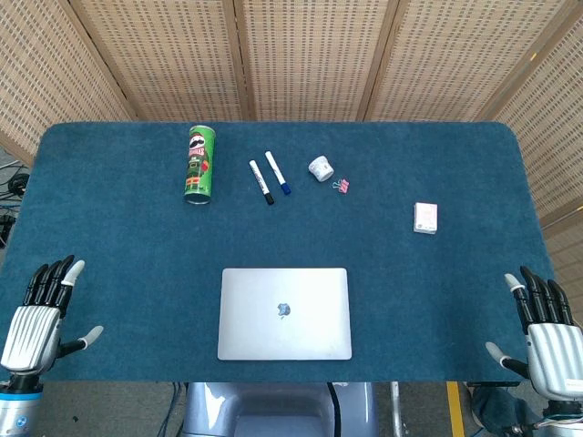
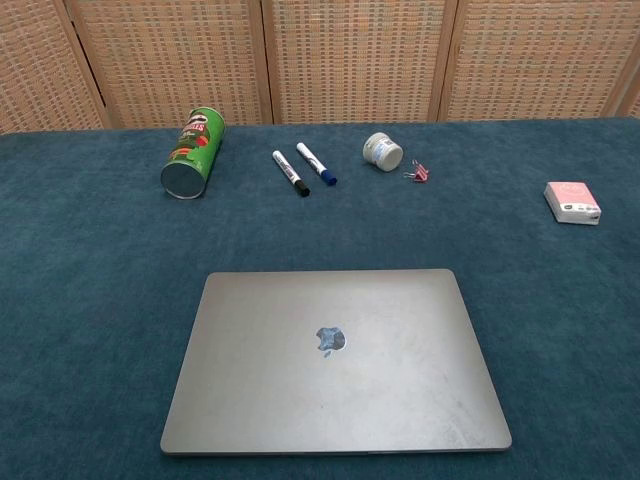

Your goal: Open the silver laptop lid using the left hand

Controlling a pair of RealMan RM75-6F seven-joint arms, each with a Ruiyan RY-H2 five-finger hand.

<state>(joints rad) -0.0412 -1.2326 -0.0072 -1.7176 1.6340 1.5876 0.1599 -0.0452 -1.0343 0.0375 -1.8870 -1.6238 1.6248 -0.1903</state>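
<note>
Left hand (image 1: 36, 314): mine, hovering over the table's (image 1: 118, 264) near-left edge, fingers spread, nothing in it.
Laptop (image 1: 284, 313): lid flat down, front-center, well apart from both hands.
Right hand (image 1: 545, 328): near-right edge, fingers apart too, holding nothing.

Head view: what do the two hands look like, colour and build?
Both match. The left hand and right hand each have a ribbed silver-white back, black segmented fingers and pale grey fingertips; the thumbs are black with pale grey tips. Below the left hand a silver-grey wrist section with a blue band shows. Cables can be made out by the right wrist, and a small printed label on the right hand. The chest view shows neither hand.
</note>
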